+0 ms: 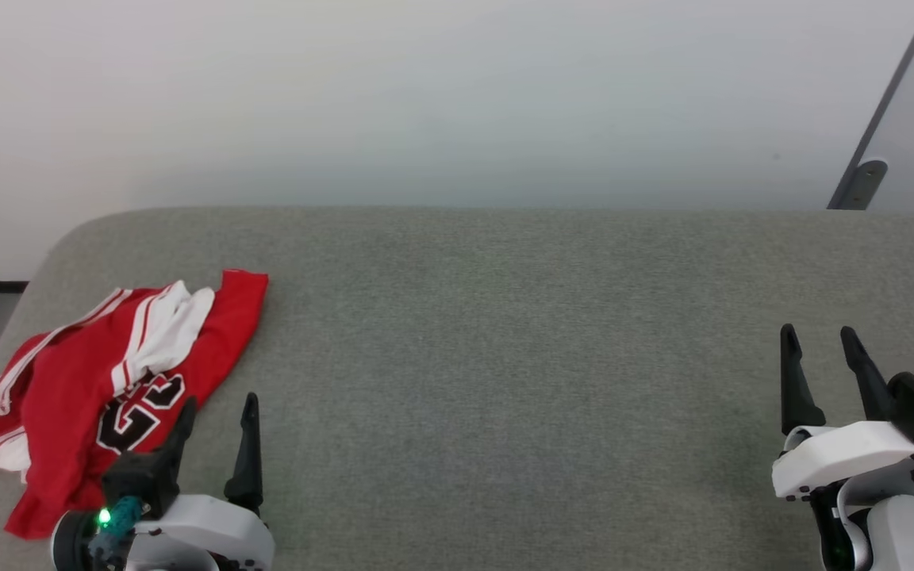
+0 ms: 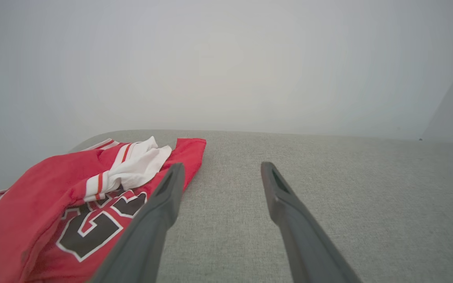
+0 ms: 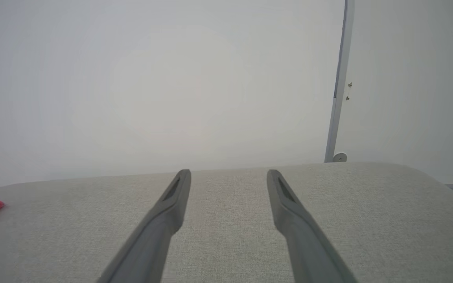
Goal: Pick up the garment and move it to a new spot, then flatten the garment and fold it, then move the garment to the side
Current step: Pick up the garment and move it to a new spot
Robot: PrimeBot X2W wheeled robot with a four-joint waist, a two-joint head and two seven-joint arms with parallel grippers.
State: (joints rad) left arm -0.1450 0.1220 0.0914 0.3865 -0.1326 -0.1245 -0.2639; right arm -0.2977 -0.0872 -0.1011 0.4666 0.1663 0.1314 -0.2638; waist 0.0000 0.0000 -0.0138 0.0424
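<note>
While the garment lies crumpled at the near left of the grey tabletop, with a white sleeve folded over the black numerals, the first step, the pick-up, is judged not yet begun. The left tool is held wide and empty just right of the heap, with one finger seen against the near right hem; it is held clear above the cloth. The right tool is likewise wide and empty, well apart at the near right. A good pick-up is probably made by the left tool: it is shifted left over the cloth, lowered until a raised fold lies between the fingers, and closed on one thick ridge of the red body rather than on the loose sleeve, by which the rest would be left trailing. The broad bare middle is suggested as the new spot, since both tools are needed there for flattening.
</note>
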